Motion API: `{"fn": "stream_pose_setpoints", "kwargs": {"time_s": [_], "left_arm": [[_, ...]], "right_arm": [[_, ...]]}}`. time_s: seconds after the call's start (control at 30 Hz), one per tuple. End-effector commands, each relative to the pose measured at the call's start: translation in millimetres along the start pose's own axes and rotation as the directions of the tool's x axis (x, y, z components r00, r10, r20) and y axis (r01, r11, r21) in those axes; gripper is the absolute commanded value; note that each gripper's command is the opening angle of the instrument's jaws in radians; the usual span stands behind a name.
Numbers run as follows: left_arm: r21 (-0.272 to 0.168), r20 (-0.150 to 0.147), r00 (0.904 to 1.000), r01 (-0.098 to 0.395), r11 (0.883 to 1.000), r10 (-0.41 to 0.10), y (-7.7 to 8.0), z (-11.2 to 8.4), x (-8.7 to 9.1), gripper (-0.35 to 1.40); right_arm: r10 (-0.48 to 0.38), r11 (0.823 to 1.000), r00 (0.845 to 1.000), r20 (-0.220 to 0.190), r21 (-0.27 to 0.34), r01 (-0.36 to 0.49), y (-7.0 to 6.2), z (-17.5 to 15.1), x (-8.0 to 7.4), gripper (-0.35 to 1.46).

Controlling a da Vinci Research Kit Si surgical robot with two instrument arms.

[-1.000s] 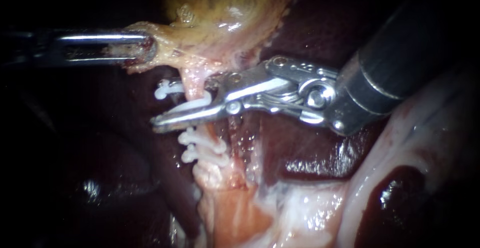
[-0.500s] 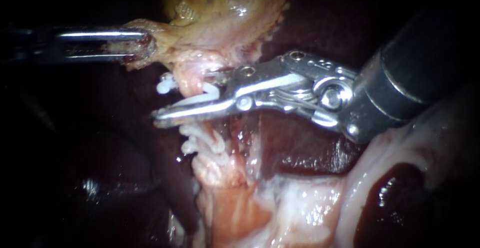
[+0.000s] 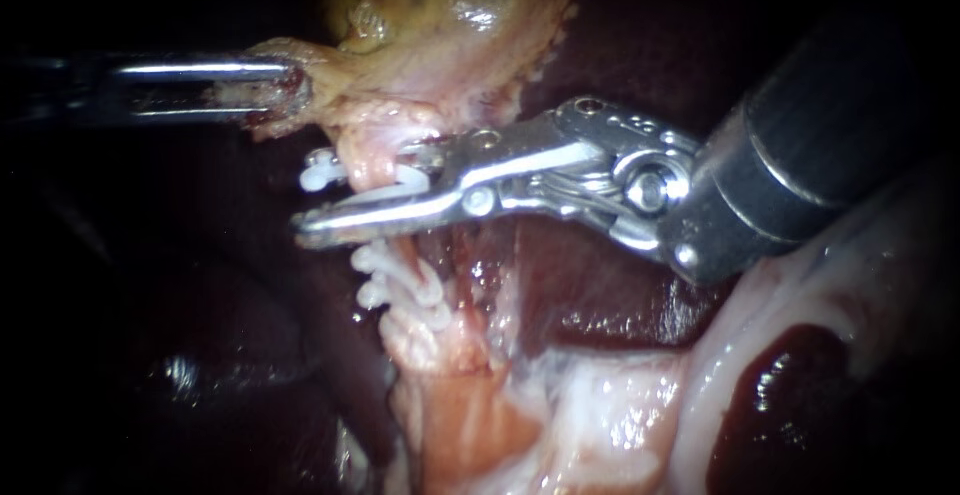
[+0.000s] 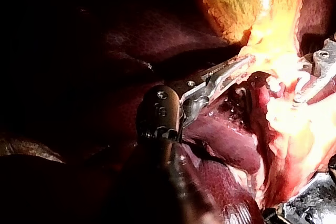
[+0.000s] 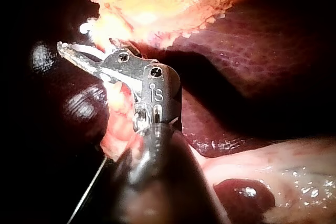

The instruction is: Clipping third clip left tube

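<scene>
The pale pink left tube (image 3: 372, 160) runs down from the neck of the yellow-green gallbladder (image 3: 450, 15), its long axis near vertical in the endoscope view. It sits between the jaws of the silver, hinge-tipped right instrument (image 3: 335, 200). The jaws come in from the right and lie almost square across the tube. They are narrowed but not closed flat, gripping an open white plastic clip (image 3: 390, 193) whose arms pass either side of the tube. The clip's free end and the near jaw's tip both show beyond the tube's far side, so the whole width appears to be inside the clip.

Just below on the same tube, apart from the jaws, two white clips (image 3: 395, 280) are already seated side by side. Up and to the left, the slim steel left instrument (image 3: 280, 95) clamps a yellowish fold at the gallbladder's neck, apparently holding the tube taut. Dark red liver (image 3: 600, 295) lies behind.

The squeeze is the right instrument's to make; the left one is well off the tube.
</scene>
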Motion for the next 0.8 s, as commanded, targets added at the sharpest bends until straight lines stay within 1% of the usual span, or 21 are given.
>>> {"fn": "stream_pose_setpoints", "kwargs": {"time_s": [0.03,0.2,0.63,0.8], "left_arm": [[0.000,0.000,1.0000,0.000,1.000,0.000,0.0,0.0,0.0,-0.35],[0.000,0.000,1.0000,0.000,1.000,0.000,0.0,0.0,0.0,-0.35],[0.001,-0.001,1.0000,0.000,1.000,0.000,0.0,0.1,-0.1,-0.35],[0.001,-0.001,1.0000,0.000,1.000,0.000,0.1,0.1,-0.1,-0.35]], "right_arm": [[0.016,1.000,1.000,0.005,0.012,-0.016,0.0,-0.1,0.0,0.31],[0.018,0.999,1.000,0.015,0.041,-0.019,-0.2,-0.3,0.0,0.16],[0.016,0.999,1.000,0.016,0.042,-0.017,0.0,-0.5,-0.1,-0.07],[0.016,0.999,1.000,0.015,0.040,-0.017,0.1,-0.7,-0.2,-0.22]]}}
